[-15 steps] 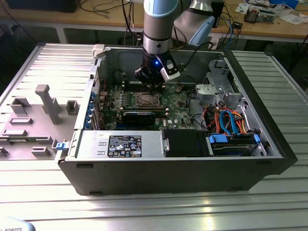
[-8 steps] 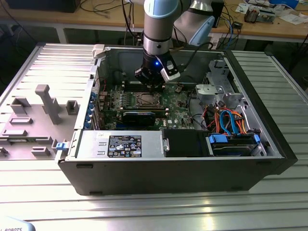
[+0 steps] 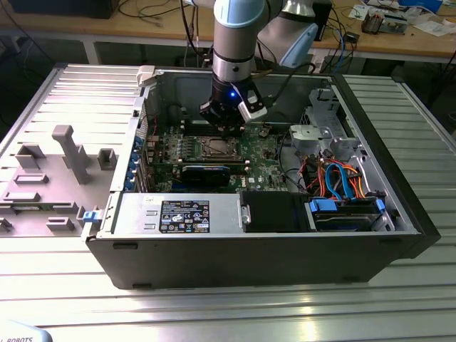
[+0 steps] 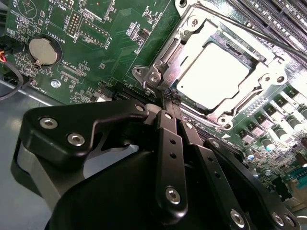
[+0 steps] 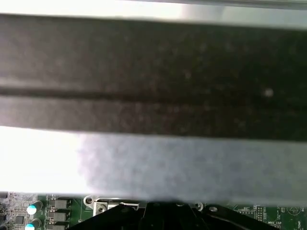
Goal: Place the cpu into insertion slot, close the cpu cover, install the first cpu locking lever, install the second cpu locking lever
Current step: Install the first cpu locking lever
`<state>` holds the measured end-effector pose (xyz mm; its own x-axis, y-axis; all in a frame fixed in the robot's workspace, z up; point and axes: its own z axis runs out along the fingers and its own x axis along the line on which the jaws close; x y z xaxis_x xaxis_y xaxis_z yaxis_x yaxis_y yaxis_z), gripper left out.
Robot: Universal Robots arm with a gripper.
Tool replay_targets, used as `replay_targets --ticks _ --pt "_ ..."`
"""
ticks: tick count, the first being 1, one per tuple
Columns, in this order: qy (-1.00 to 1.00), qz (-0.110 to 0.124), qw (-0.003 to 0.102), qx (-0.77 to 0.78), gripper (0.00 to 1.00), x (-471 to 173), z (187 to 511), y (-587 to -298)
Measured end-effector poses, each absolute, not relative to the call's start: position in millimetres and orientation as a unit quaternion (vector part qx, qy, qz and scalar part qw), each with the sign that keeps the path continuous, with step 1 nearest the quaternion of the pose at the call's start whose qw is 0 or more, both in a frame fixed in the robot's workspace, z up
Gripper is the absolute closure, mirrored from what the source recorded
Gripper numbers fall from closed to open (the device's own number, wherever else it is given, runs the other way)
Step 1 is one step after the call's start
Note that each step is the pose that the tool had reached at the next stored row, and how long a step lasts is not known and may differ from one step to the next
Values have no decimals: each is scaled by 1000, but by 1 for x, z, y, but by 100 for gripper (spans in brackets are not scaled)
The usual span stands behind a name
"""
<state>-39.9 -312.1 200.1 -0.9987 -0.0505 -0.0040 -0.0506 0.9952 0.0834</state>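
One step at least looks done — the cpu (image 4: 213,76) lies in the insertion slot (image 4: 169,52), and the cpu cover (image 4: 261,76) seems to be down around it. Whether either lever is latched, I cannot tell. The gripper (image 4: 168,98), fingers pressed together on nothing, tips at the socket's corner. The green board (image 4: 96,48) sits inside an open computer case (image 3: 399,214) on a ribbed metal table (image 3: 214,306) — cluttered benches behind.

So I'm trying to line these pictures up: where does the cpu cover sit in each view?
Exterior view: the cpu cover lies mid-board, just below the gripper.
Second wrist view: it frames the bright cpu, beyond the gripper.
First wrist view: I cannot tell it apart.
Shared landmark: the green circuit board.
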Motion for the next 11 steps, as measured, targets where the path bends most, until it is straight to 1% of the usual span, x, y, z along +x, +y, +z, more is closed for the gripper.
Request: replay_targets --ticks 2,5,11 --pt "999 42 1 -25 89 -40 200 -312" --pt "998 50 1 -25 89 -40 200 -311" --pt "998 51 1 -25 89 -40 208 -311"
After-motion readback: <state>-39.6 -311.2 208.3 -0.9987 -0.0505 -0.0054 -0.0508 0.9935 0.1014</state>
